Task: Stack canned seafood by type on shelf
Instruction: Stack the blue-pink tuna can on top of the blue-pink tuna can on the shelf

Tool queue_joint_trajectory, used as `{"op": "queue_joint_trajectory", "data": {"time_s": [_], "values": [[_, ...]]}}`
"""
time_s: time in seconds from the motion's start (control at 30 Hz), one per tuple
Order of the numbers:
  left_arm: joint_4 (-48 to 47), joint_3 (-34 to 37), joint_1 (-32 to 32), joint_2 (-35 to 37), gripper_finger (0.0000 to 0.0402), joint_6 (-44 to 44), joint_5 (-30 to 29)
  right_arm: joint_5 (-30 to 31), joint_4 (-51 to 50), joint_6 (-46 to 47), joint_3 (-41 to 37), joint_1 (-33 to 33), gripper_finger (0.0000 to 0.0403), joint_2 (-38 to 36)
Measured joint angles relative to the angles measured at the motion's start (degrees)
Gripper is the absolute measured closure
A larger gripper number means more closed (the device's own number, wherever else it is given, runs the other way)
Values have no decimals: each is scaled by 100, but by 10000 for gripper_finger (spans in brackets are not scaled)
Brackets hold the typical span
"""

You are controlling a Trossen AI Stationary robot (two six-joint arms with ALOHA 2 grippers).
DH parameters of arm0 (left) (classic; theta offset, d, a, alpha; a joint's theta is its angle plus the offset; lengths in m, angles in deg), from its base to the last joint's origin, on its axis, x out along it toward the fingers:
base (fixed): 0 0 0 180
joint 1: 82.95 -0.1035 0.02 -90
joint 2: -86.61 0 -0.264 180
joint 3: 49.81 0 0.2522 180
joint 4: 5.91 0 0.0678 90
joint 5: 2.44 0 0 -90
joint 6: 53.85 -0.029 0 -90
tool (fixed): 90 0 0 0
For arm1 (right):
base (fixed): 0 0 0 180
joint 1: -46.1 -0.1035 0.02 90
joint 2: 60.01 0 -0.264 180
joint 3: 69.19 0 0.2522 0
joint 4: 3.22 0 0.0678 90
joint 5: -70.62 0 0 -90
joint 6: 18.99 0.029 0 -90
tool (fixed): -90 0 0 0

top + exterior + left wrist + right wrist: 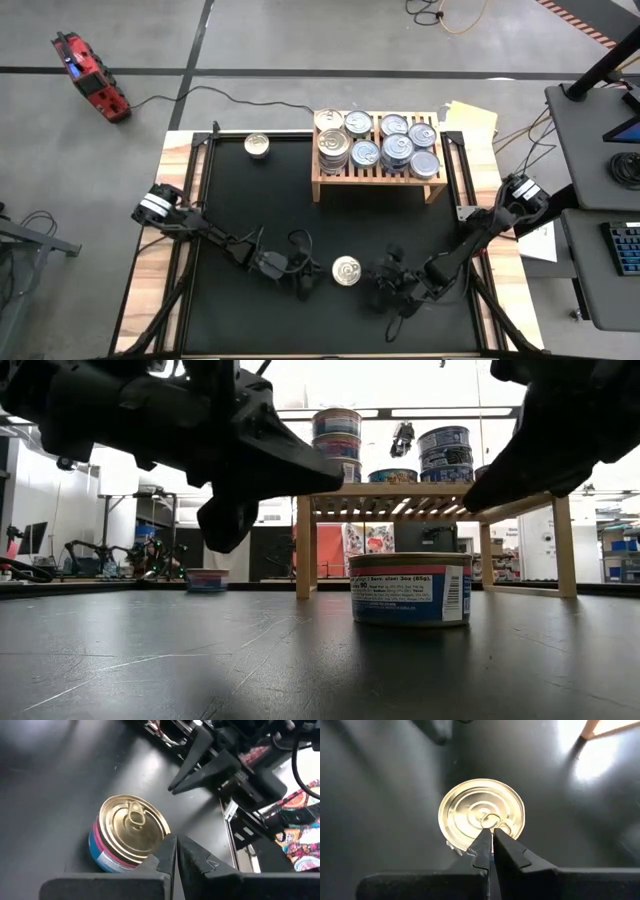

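- A lone can (pixel 346 270) with a blue and red side label stands upright on the black mat (pixel 250 210) near the table's front edge, between the two grippers and touching neither.
- The left gripper (pixel 305 287) sits just to the can's left, low over the mat; its fingers are pressed fully together and hold nothing. In the left wrist view the can (pixel 129 832) lies just beside the closed fingertips, slightly off their line.
- The right gripper (pixel 383 283) sits just to the can's right, its fingers likewise pinched together and empty. In the right wrist view the can's lid (pixel 481 816) lies straight ahead of the closed tips, which overlap its near rim in the picture; whether they touch it I cannot tell, though the overhead view suggests a small gap.
- The shelf (pixel 378 181) stands at the mat's back right, well apart from the lone can, and carries stacked and single cans (pixel 381 142) on its slatted top.
- Another single can (pixel 258 146) stands at the mat's back edge, left of the shelf.
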Motion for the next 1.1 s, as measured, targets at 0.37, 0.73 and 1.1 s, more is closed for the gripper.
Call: {"op": "queue_joint_trajectory", "data": {"time_s": [0.37,0.73,1.1], "values": [[13,-213,0,-151,351,246,-282,-32,1697,-877,-910,2,394,4],[-117,-257,0,-180,246,391,-403,-21,2543,-1685,-935,19,394,300],[-523,-257,0,-185,177,707,-450,65,2335,-1474,-936,17,394,485]]}}
